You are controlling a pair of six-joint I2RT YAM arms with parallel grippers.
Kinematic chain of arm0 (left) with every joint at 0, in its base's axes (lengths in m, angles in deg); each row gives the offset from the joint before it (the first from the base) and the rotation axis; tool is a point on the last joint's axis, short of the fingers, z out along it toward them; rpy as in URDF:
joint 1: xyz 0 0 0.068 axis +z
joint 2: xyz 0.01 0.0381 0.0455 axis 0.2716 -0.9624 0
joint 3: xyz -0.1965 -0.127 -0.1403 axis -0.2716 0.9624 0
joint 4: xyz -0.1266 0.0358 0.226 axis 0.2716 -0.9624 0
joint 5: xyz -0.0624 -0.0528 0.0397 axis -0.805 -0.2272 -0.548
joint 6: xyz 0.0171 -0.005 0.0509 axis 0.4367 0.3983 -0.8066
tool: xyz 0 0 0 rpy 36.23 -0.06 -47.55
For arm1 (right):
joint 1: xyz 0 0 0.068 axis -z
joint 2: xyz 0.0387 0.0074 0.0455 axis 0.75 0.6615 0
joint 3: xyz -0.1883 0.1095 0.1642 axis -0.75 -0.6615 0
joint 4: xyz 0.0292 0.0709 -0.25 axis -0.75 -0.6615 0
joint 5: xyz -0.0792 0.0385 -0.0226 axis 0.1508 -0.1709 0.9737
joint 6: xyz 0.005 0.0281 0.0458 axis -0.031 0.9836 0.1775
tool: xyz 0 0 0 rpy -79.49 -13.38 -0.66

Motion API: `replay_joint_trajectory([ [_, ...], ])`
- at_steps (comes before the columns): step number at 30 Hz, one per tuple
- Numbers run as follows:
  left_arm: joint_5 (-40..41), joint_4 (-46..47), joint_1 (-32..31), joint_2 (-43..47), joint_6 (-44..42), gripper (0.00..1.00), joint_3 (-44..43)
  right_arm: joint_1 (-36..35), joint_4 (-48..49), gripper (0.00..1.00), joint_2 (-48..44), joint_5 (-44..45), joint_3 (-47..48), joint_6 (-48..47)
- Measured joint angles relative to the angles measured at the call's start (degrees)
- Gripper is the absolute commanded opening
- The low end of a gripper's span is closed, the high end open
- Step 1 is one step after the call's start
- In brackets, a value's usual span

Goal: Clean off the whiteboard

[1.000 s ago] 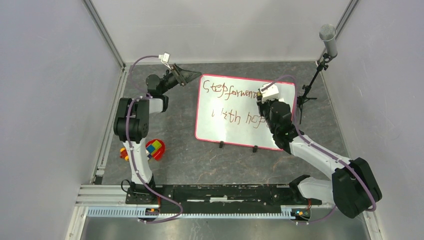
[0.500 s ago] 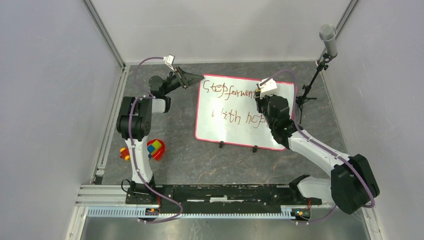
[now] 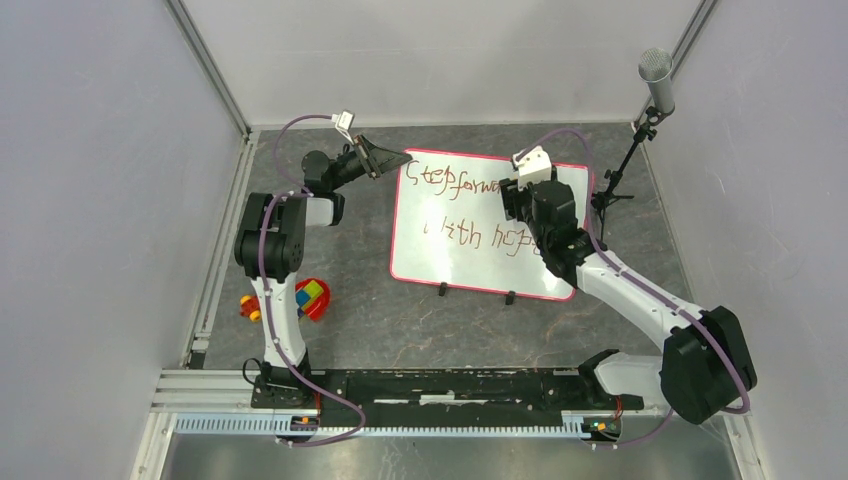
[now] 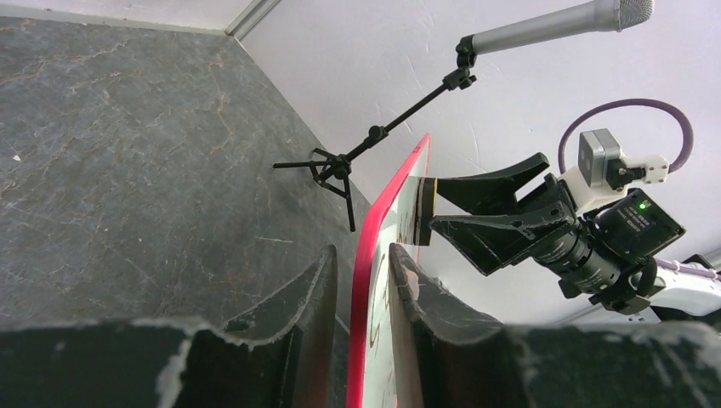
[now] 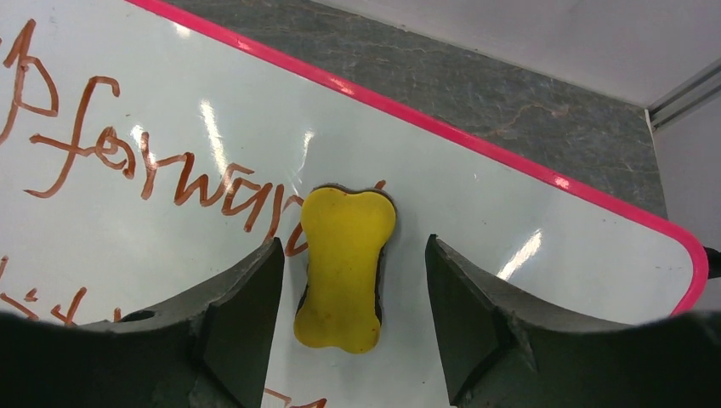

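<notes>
Mic stand (image 3: 628,160) beside whiteboard (image 3: 470,270) right edge; floor (image 3: 400,320) along near edge free.

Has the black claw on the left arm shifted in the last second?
Yes. The left gripper has shifted slightly rightward, still at the top-left corner of the red-framed white whiteboard, which stayed put.

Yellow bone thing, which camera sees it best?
Right wrist view: the yellow eraser lies whole on the whiteboard, inside the open right end effector. Left wrist view shows only its thin edge. Top view hides it under the arm.
</notes>
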Motion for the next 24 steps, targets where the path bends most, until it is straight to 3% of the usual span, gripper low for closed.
replay_joint_trajectory([
  [4, 0.04, -0.28, 0.0, 0.0, -0.81, 0.2, 0.0, 0.0, -1.46, 0.65, 0.0, 0.68, 0.04, 0.26],
  [15, 0.44, -0.39, -0.13, 0.61, -2.1, 0.13, 0.07, 0.0, -1.55, 0.42, 0.04, 1.05, 0.04, 0.44],
  [17, 0.44, -0.37, -0.13, 0.61, -2.1, 0.08, 0.13, -0.02, -1.25, 0.37, 0.26, 0.74, 0.04, 0.5],
  [24, 0.92, -0.37, -0.13, 0.61, -3.76, 0.02, 0.98, -0.68, 1.01, 0.29, 3.17, 1.25, 0.9, 0.15],
])
